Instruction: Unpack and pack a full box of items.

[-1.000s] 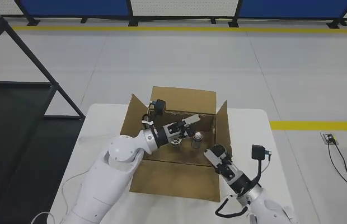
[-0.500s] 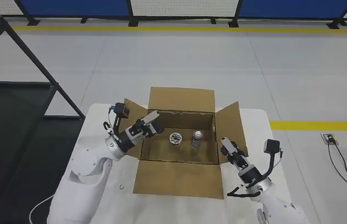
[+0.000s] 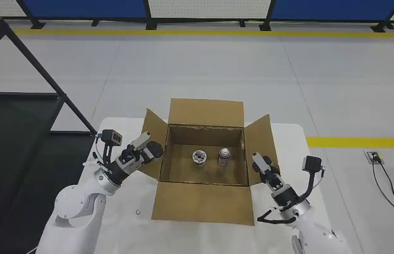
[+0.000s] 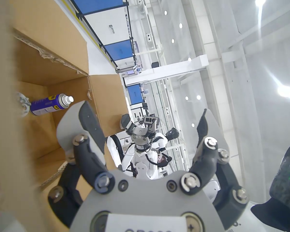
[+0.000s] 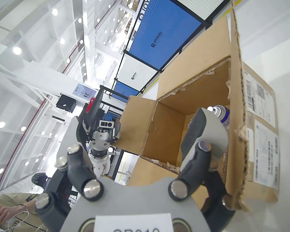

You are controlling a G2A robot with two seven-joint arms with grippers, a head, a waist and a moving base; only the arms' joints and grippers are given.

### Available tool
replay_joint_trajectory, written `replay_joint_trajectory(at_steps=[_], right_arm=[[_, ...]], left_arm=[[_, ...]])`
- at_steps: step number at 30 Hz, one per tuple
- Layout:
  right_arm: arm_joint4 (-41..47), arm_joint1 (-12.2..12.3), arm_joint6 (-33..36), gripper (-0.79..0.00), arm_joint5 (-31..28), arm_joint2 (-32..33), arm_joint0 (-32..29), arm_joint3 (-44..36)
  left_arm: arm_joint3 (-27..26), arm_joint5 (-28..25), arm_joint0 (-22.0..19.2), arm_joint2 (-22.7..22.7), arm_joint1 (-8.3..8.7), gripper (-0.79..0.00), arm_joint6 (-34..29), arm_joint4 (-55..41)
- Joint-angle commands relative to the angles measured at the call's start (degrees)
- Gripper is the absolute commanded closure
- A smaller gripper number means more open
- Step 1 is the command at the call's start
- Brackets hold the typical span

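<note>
An open cardboard box [image 3: 200, 203] stands in the middle of the white table [image 3: 124, 136]. On its floor stand a blue spray can [image 3: 224, 156] with a white cap and a small round silver item [image 3: 199, 155]. My left gripper [image 3: 150, 147] hangs open and holds nothing, just outside the box's left flap [image 3: 154, 127]. From its wrist I see the spray can [image 4: 48, 103] and the open left gripper [image 4: 145, 121]. My right gripper [image 3: 257, 160] is open beside the right flap [image 3: 260, 136]. Past the right gripper [image 5: 140, 131] shows the can's top [image 5: 219, 114].
A black metal frame [image 3: 38, 70] stands off the table's left side. The box's front flap [image 3: 203, 204] lies flat toward me over the table. Bare table strips run to the left and right of the box.
My left gripper came out of the box, where it hung near the two items, and moved left past the flap. The right gripper moved from the front right corner out to the right flap.
</note>
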Motion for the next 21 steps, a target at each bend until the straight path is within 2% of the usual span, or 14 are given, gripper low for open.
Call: replay_joint_trajectory(at_steps=[1, 5, 11, 21], right_arm=[[-0.25, 0.03, -0.22, -0.785, 0.42, -0.02, -0.16, -0.59], [-1.22, 0.07, -0.93, -0.785, 2.94, 0.17, 0.58, -0.59], [-4.20, -0.07, -3.54, -0.785, 9.82, -0.49, 2.22, 0.24], [-3.64, 0.27, 1.83, -0.785, 14.24, 0.02, 3.63, 3.36]], left_arm=[[-0.45, 0.11, 0.96, -0.94, 0.22, -0.785, -0.41, -0.28], [-1.62, -0.28, 2.77, -2.57, 0.57, -0.785, -0.42, -0.75], [-3.55, -1.37, 5.76, -5.22, 1.06, -0.785, 0.31, -0.97], [-3.01, -0.48, 7.52, -8.77, 1.95, -0.785, 0.10, -0.96]])
